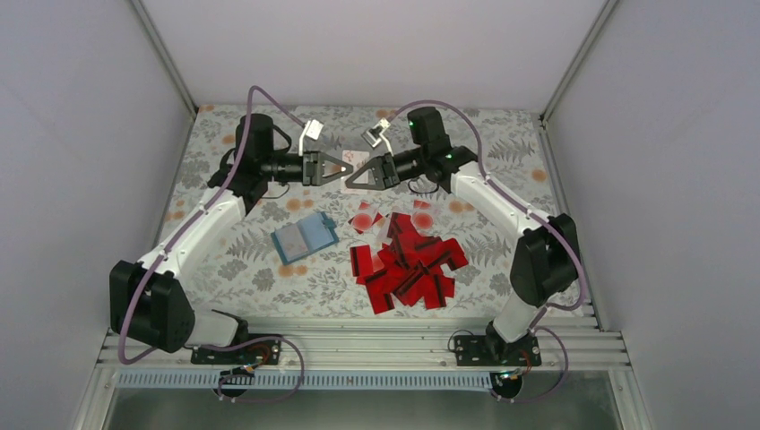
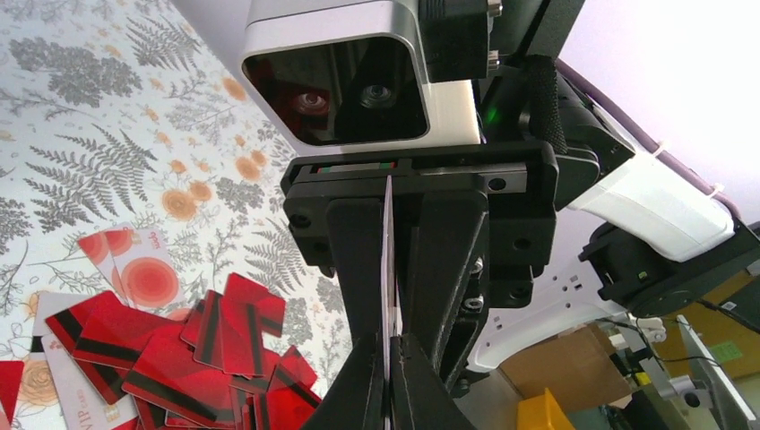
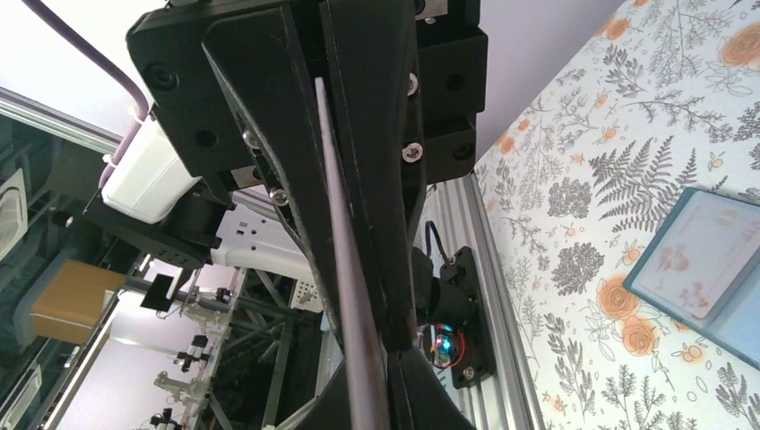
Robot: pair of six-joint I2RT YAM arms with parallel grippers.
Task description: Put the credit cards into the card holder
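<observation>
Both grippers meet above the far middle of the table, tip to tip, on one white credit card (image 1: 357, 159). The left gripper (image 1: 348, 167) is shut on it; in its wrist view the card (image 2: 388, 260) stands edge-on between the closed tips of the left gripper (image 2: 389, 358). The right gripper (image 1: 351, 183) also pinches it, and the card shows edge-on in the right wrist view (image 3: 341, 242) at the closed tips of the right gripper (image 3: 381, 372). The teal card holder (image 1: 305, 236) lies open on the table, also in the right wrist view (image 3: 708, 264). A pile of red cards (image 1: 408, 262) lies to its right.
White-faced cards with red spots (image 1: 365, 218) lie at the pile's far edge, and some show in the left wrist view (image 2: 143, 273). The floral table cover (image 1: 233, 269) ends at an aluminium rail (image 1: 358, 345) in front. White walls close the sides and back.
</observation>
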